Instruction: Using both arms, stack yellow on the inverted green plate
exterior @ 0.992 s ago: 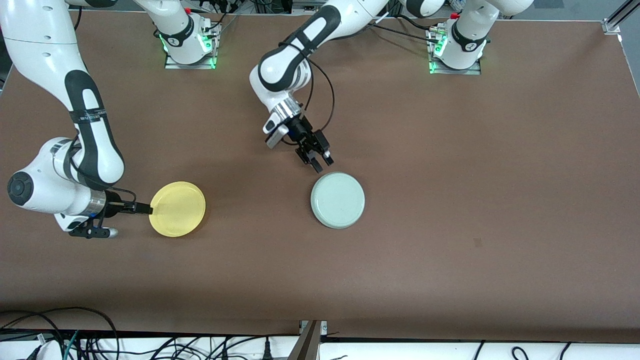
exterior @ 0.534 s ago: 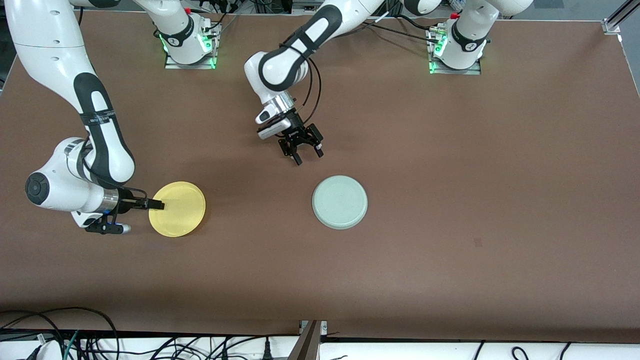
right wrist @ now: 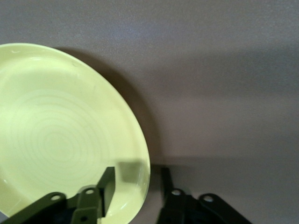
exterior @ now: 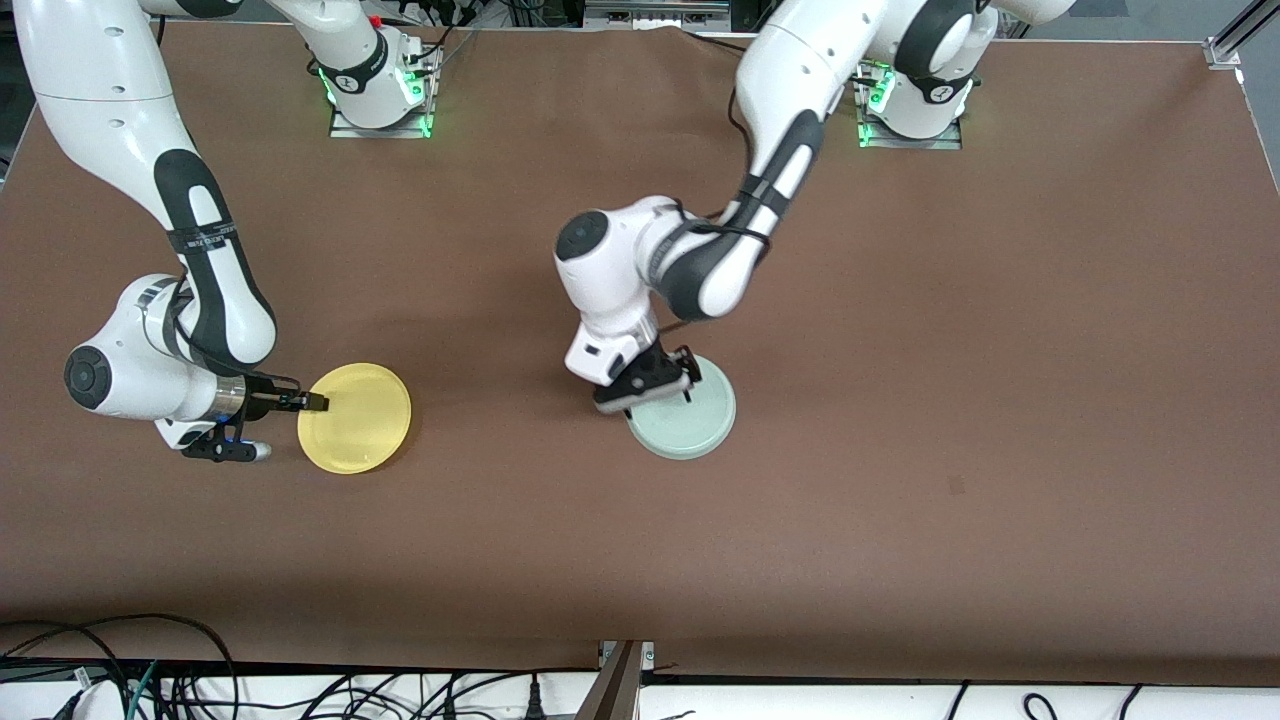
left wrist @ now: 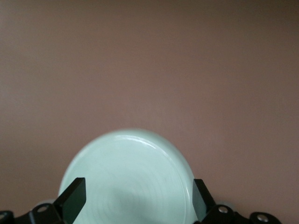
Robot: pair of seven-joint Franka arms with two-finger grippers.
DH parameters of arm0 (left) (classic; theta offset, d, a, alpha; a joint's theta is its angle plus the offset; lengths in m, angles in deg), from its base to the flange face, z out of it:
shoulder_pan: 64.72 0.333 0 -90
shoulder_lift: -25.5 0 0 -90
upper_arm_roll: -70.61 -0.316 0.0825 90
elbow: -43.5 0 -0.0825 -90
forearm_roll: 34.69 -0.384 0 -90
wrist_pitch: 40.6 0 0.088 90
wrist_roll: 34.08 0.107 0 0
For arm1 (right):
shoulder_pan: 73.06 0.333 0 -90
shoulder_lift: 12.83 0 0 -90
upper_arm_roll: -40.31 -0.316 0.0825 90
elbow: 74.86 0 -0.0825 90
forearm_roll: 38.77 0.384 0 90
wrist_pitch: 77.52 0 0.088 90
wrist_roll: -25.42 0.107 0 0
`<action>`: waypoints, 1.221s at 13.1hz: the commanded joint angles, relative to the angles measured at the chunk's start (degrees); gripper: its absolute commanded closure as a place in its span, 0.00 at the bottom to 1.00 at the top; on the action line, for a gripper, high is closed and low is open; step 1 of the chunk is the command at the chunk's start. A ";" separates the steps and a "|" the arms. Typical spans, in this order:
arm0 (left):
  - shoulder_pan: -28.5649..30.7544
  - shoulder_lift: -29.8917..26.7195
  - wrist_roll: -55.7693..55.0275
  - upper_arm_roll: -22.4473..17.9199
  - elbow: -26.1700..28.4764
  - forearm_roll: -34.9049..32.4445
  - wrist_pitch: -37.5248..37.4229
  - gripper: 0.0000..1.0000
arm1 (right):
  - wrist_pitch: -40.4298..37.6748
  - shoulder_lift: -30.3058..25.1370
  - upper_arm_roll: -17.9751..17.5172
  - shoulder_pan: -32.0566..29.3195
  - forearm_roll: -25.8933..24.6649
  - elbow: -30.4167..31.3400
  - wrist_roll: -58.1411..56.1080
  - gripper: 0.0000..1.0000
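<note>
The right gripper (right wrist: pixel 133 191) has its fingers on both sides of the yellow plate's (exterior: pixel 355 417) edge, closing, not tight. It could slip out. The left gripper (left wrist: pixel 136 198), wide open, is above the green plate (exterior: pixel 683 418), clear of it

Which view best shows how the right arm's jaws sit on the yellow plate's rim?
The right wrist view: one jaw lies inside the yellow plate, the other outside its rim, straddling the edge. The front view shows the right gripper at the plate's edge but not both jaws. The left wrist view shows only the green plate.
</note>
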State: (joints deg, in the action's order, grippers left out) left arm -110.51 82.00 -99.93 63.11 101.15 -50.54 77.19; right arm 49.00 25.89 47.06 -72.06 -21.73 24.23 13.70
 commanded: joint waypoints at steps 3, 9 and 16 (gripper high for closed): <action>10.17 -9.81 8.81 1.17 0.18 12.75 -10.99 0.00 | -0.40 -0.04 -0.16 -0.04 1.16 -0.30 -0.42 1.00; 21.33 -19.75 24.25 0.91 0.36 19.94 -21.89 0.00 | -2.93 -2.14 -1.64 0.05 1.25 -4.42 -0.42 1.00; 32.69 -30.90 50.52 0.47 0.62 23.23 -37.79 0.00 | -1.75 -1.89 -15.70 2.58 1.16 -8.74 20.81 1.00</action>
State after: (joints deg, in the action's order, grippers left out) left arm -78.53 55.94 -55.53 63.28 100.19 -27.46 43.00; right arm 44.21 23.56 34.25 -71.23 -21.23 15.69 28.22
